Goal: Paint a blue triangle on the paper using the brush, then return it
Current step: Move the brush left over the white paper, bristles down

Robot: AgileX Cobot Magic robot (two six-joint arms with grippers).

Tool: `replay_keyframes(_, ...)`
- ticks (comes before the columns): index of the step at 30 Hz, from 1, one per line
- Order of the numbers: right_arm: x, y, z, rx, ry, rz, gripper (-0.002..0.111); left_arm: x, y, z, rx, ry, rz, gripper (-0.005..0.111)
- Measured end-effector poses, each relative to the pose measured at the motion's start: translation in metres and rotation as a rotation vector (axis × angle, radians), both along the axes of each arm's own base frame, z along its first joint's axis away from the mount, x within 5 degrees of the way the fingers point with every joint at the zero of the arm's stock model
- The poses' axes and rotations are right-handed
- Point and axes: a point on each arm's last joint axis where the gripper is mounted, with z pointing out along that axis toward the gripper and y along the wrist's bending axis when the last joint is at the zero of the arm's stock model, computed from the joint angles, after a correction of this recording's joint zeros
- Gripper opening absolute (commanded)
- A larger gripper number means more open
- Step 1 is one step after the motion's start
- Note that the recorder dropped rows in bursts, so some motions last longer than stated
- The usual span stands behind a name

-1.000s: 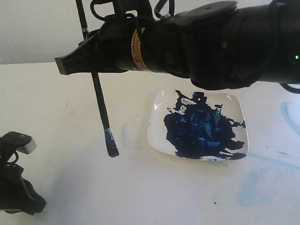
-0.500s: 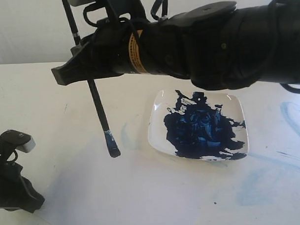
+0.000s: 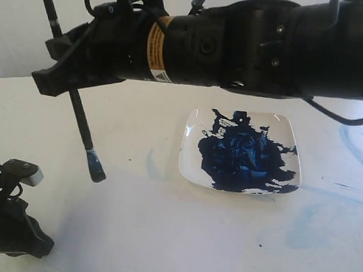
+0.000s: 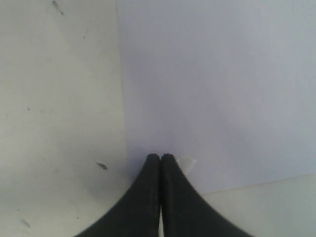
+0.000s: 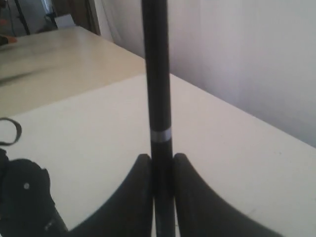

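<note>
My right gripper reaches across to the left, shut on the black handle of the brush, which hangs nearly upright. Its bristle tip, dark with blue paint, is well above the surface by the far left edge of the paper. In the right wrist view the brush handle is clamped in the right gripper. My left gripper rests at the front left, shut; in its wrist view the left gripper sits at the paper edge. No blue triangle is in view.
A white square plate smeared with a big dark blue paint blob stands to the right of the brush. Faint light-blue smears mark the cream table at the right. The right arm's bulk hangs over the back of the table.
The right gripper has carried the brush to the left, away from the plate, with the tip a little higher. The left gripper has stayed put.
</note>
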Motion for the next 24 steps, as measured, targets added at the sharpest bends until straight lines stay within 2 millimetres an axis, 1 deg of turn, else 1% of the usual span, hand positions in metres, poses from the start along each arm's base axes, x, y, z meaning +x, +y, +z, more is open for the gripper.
replay_keyframes(3, 0.007, -0.006, 0.002, 0.054, 0.004, -0.012, 0.000, 0.000, 0.000, 0.000, 0.000, 0.000, 0.000, 0.000)
replay_keyframes(6, 0.013, -0.018, -0.001, 0.062, 0.010, -0.045, 0.000, 0.000, 0.000, 0.000, 0.000, 0.000, 0.000, 0.000)
replay_keyframes(10, 0.016, -0.037, -0.006, 0.073, 0.010, -0.065, 0.000, 0.000, 0.000, 0.000, 0.000, 0.000, 0.000, 0.000)
replay_keyframes(13, 0.014, -0.049, -0.007, 0.083, 0.005, -0.071, 0.000, 0.000, 0.000, 0.000, 0.000, 0.000, 0.000, 0.000)
replay_keyframes(15, 0.011, -0.055, -0.012, 0.082, 0.009, -0.071, 0.000, 0.000, 0.000, 0.000, 0.000, 0.000, 0.000, 0.000)
replay_keyframes(20, 0.002, -0.062, -0.032, 0.112, 0.009, -0.048, 0.000, 0.000, 0.000, 0.000, -0.001, 0.002, -0.001, 0.000)
replay_keyframes(24, 0.003, -0.066, -0.042, 0.135, 0.021, -0.083, 0.000, 0.000, 0.000, 0.000, -0.001, 0.002, -0.001, 0.000)
